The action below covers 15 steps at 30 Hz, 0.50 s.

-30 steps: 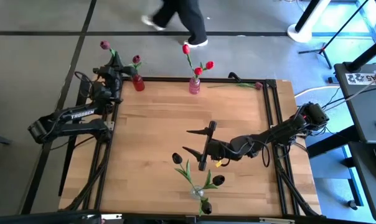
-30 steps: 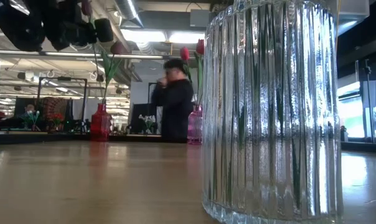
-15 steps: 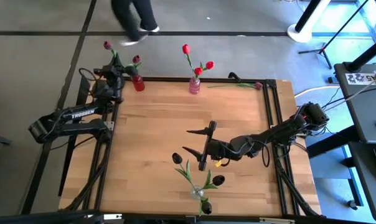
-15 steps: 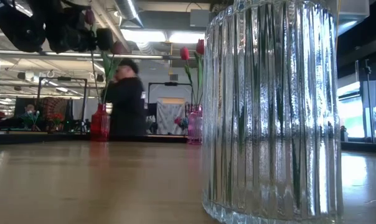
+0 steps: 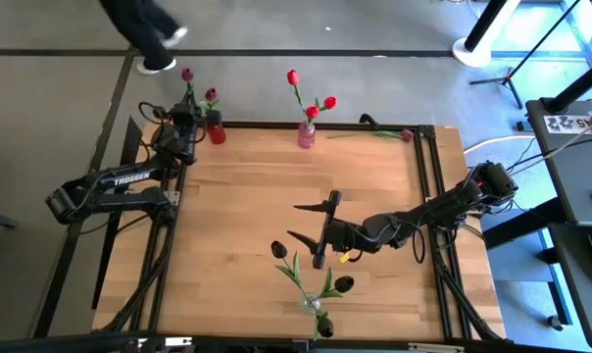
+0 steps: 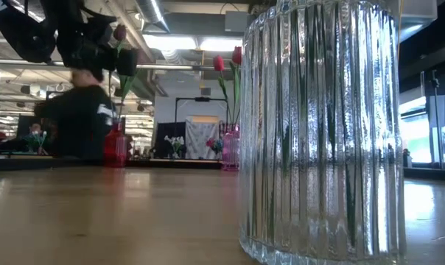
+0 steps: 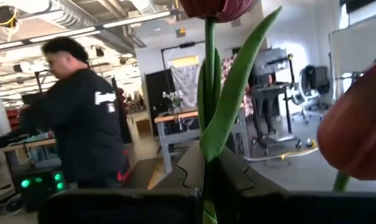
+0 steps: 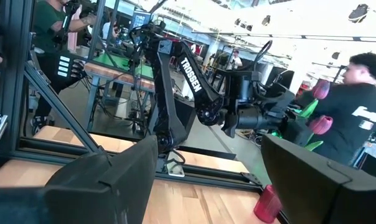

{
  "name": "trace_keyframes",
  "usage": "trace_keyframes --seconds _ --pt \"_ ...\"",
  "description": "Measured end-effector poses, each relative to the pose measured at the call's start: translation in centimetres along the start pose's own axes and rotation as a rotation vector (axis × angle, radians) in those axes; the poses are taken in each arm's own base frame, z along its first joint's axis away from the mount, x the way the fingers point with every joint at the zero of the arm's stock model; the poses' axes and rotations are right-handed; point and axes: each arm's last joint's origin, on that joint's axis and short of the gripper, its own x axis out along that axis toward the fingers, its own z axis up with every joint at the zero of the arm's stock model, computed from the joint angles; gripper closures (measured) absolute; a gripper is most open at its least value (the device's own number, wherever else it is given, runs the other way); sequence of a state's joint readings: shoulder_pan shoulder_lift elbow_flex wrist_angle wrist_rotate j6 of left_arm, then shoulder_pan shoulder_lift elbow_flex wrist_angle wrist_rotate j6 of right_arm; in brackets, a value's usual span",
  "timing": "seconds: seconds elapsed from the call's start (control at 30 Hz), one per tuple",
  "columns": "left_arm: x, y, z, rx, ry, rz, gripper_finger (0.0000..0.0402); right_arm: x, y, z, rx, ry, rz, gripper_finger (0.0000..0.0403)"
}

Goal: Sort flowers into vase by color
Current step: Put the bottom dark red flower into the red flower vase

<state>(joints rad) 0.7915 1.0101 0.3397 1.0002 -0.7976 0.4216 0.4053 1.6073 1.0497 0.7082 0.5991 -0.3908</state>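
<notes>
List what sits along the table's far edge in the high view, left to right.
Left gripper holding a maroon tulip → red vase → pink vase with red tulips → loose tulip lying flat near the far right corner.

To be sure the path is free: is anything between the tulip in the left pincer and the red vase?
Nothing visible. The left pincer holds the tulip beside the red vase, which already has one dark pink flower in it. The right pincer waits open over the middle of the table.

Left end effector (image 5: 186, 115) clamped, right end effector (image 5: 314, 224) agape.
</notes>
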Motion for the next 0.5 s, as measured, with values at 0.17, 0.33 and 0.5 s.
trace_keyframes --seconds 0.17,0.33,0.5 --pt "0.1 -0.1 -0.1 0.009 0.008 0.013 0.0385 0.0 0.0 -0.1 -0.003 0.006 0.003 0.0116" --pt "0.2 -0.3 -0.6 0.112 0.063 0.008 0.0337 0.0 0.1 -0.3 0.037 0.025 0.009 0.0116" --pt "1.3 -0.9 0.2 0.242 0.253 0.06 0.0279 0.0 0.0 -0.5 0.073 0.062 -0.048 0.0116"
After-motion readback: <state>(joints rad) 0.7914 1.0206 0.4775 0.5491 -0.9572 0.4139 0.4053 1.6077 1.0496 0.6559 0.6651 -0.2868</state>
